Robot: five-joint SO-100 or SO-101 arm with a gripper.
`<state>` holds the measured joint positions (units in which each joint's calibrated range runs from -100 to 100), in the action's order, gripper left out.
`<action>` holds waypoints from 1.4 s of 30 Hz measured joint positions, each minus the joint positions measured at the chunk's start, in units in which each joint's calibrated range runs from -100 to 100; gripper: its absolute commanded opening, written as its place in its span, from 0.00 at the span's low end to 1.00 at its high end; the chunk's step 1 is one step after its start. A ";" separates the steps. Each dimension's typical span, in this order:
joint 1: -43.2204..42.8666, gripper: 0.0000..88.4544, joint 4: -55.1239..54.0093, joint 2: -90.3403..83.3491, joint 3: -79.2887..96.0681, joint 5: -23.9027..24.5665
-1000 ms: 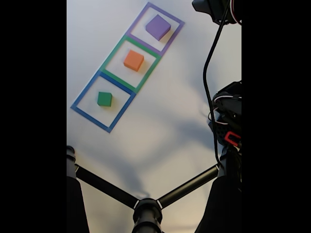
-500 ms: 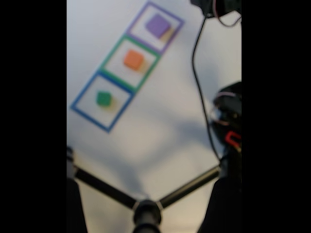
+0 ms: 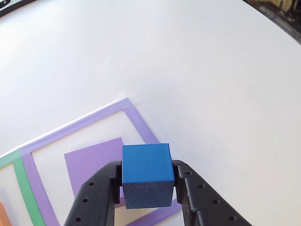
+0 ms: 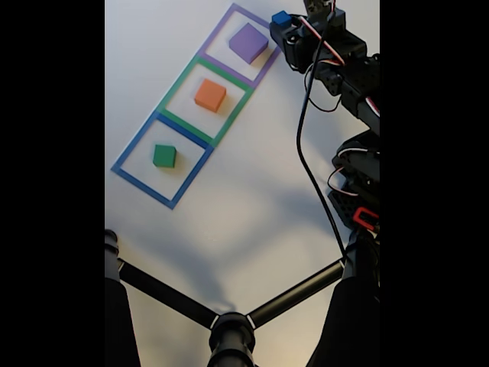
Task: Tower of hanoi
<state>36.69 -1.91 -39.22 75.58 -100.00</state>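
My gripper (image 3: 146, 183) is shut on a small blue cube (image 3: 146, 173), which it holds above the table beside the purple taped square (image 3: 136, 120). A flat purple block (image 3: 94, 162) lies inside that square, partly behind the cube. In the fixed view the blue cube (image 4: 280, 17) and gripper (image 4: 284, 23) hang at the right edge of the purple block (image 4: 248, 43). An orange block (image 4: 210, 95) sits in the green square, and a small green block (image 4: 164, 156) sits in the blue square.
Three taped squares run in a diagonal row on the white table (image 4: 252, 191). A black tripod (image 4: 229, 329) spreads across the near edge in the fixed view. The arm's body and cables (image 4: 355, 153) occupy the right side.
The arm has swung in from the top right corner, bringing the gripper and blue cube into the fixed view beside the purple block. The three blocks on the table have not moved.
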 measured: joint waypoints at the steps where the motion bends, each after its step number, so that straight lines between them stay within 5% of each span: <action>1: 0.00 0.02 -2.95 1.77 0.77 0.00; 19: -4.99 0.02 -41.63 38.34 -2.67 0.00; 42: -5.19 0.02 -53.03 52.96 -8.34 0.00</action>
<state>31.50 -54.94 13.75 67.24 -100.00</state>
